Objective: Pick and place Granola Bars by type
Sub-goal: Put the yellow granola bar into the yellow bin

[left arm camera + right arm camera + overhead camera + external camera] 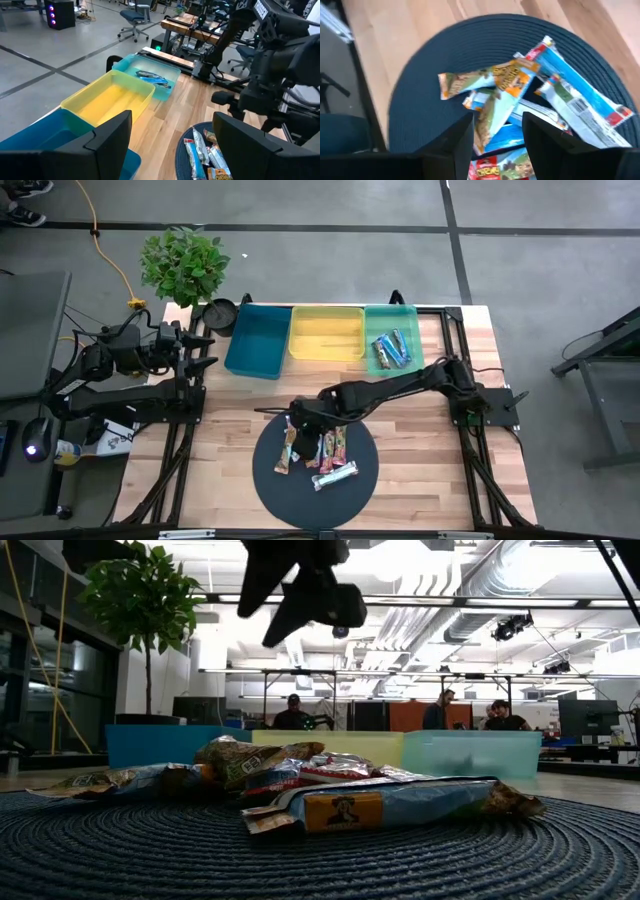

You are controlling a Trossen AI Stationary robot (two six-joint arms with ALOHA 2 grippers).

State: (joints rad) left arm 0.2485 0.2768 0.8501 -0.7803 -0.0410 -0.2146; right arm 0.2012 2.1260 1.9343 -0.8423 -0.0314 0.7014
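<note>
Here my right gripper [497,132] hangs over the round dark mat [268,480], its two fingers [452,145] parted and holding nothing. Right under them and just ahead lies the pile of granola bars [520,100]: a light blue one pokes up between my fingertips, a brown and green one lies across it just beyond, a long blue and white one slants off to one side, and a red-labelled one sits nearest my wrist. From table height the pile [330,790] lies flat on the mat with my right gripper [300,590] in the air above it, clear of the wrappers. Farther out past my reach, three bins stand in a row along the far edge of the wooden table [420,440]: the teal bin [370,345] with a couple of blue bars [392,350] already lying in it, then the yellow bin [326,332], then the blue bin [258,340]. My left gripper [170,145] waits off at the table's side near the blue bin, fingers spread wide and empty. A potted plant [183,265] stands behind it.
</note>
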